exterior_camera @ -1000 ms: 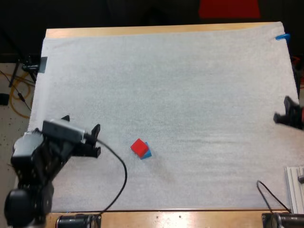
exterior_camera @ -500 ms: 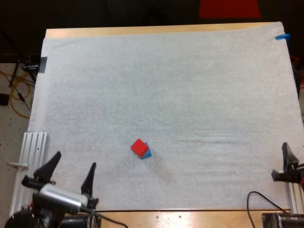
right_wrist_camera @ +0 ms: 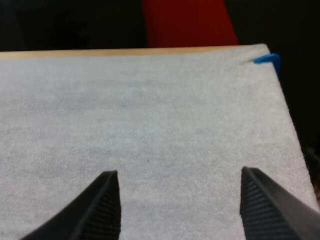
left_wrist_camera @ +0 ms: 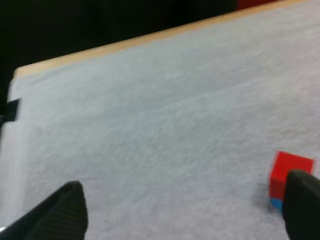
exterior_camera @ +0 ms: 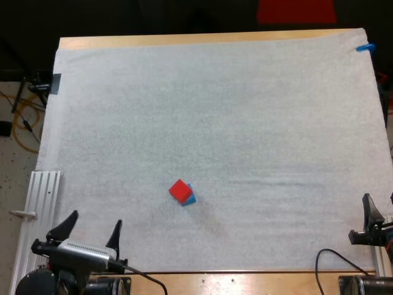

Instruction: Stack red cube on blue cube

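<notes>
Near-left edge of the white mat [exterior_camera: 245, 123]: left gripper [exterior_camera: 96, 218], fingers spread wide, empty. Left of centre, toward the front: red cube [exterior_camera: 178, 190] sitting atop blue cube [exterior_camera: 190, 198], turned slightly askew on it. Far right edge of the surface [exterior_camera: 245, 281]: right gripper [right_wrist_camera: 178, 172], fingers also spread, gripping nothing.

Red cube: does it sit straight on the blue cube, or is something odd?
Slightly askew. The red cube sits on the blue cube but looks off-centre: in the high view, blue shows past its near-right side only. Nothing else stands out.
</notes>
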